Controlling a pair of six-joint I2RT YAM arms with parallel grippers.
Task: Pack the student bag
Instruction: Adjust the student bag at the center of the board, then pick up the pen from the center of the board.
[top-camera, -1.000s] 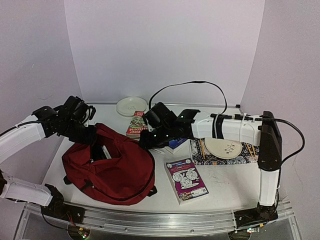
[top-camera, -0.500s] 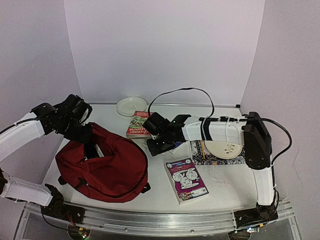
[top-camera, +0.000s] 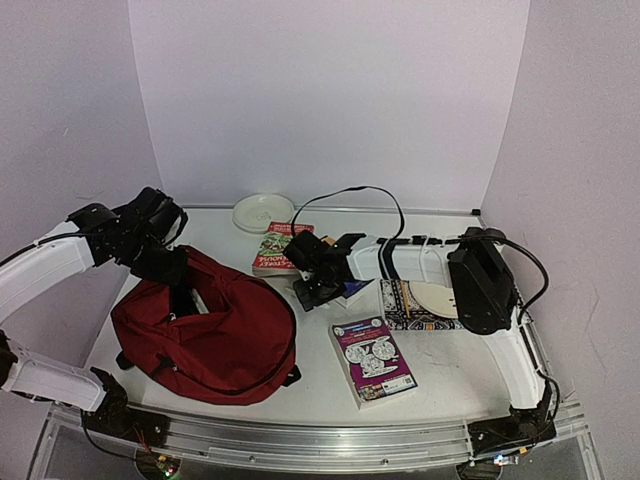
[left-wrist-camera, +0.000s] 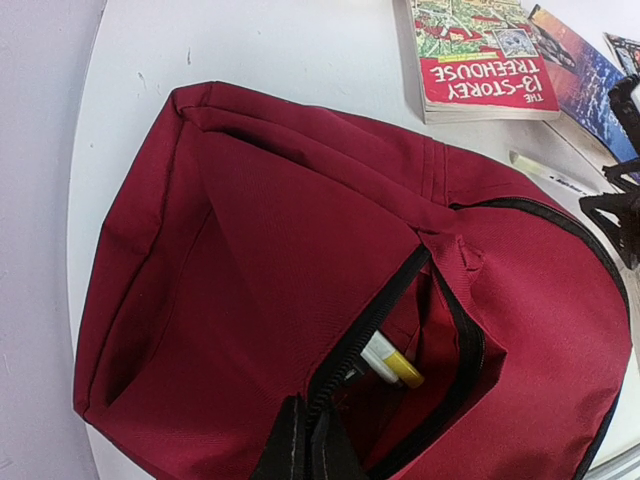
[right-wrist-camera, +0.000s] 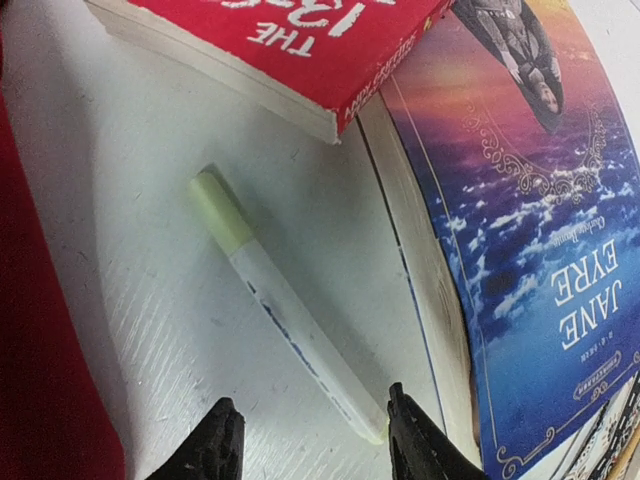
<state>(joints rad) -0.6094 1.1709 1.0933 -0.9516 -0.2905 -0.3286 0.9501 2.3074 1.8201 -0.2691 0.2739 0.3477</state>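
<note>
The right claw (right-wrist-camera: 315, 440), spread wide, has drawn back off the dark red fabric backpack (top-camera: 205, 335) on the counter (top-camera: 450, 370) to straddle a white, green-capped marker pen (right-wrist-camera: 280, 320) just right of it. The left claw (left-wrist-camera: 305, 450) keeps the backpack's mouth pinched open, so grasping seems next.

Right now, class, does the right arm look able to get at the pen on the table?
Probably yes. The right hand hangs open just above the pen, which lies bare on the table between the bag and a blue book; nothing covers it.
</note>
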